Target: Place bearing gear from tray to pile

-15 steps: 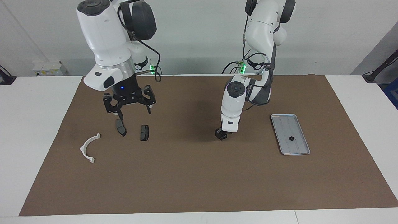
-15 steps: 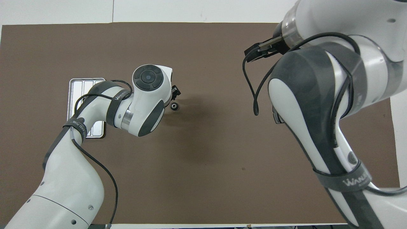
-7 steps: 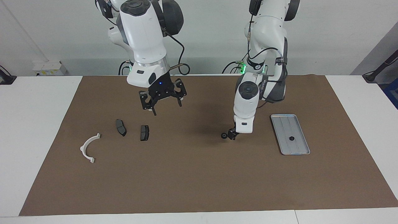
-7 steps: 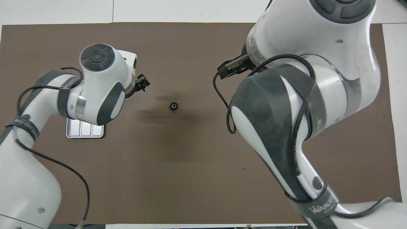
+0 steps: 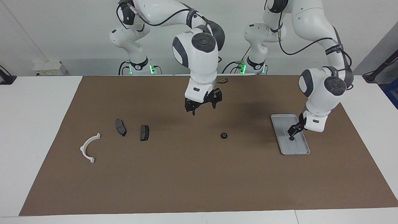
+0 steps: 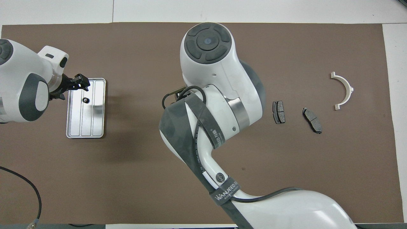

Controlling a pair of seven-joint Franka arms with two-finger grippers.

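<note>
One small black bearing gear (image 5: 224, 135) lies on the brown mat, between the tray and the pile. A second small black gear (image 5: 291, 138) lies in the silver tray (image 5: 284, 124), also seen in the overhead view (image 6: 85, 100). My left gripper (image 5: 292, 133) hangs open just above that gear, over the tray (image 6: 95, 121); it also shows in the overhead view (image 6: 79, 83). My right gripper (image 5: 203, 109) is open and empty, up over the mat's middle. The pile is a white half-ring bracket (image 5: 88, 147) and two dark brake pads (image 5: 120, 127) (image 5: 144, 132). The overhead view hides the mat's gear under my right arm.
The brown mat (image 5: 186, 180) covers most of the white table. The pile lies toward the right arm's end, with the bracket (image 6: 342, 90) and pads (image 6: 279, 112) (image 6: 312, 115) spread apart. The tray lies toward the left arm's end.
My left gripper rose from over a gear on the mat and moved back over the tray. My right gripper moved from over the brake pads toward the mat's middle.
</note>
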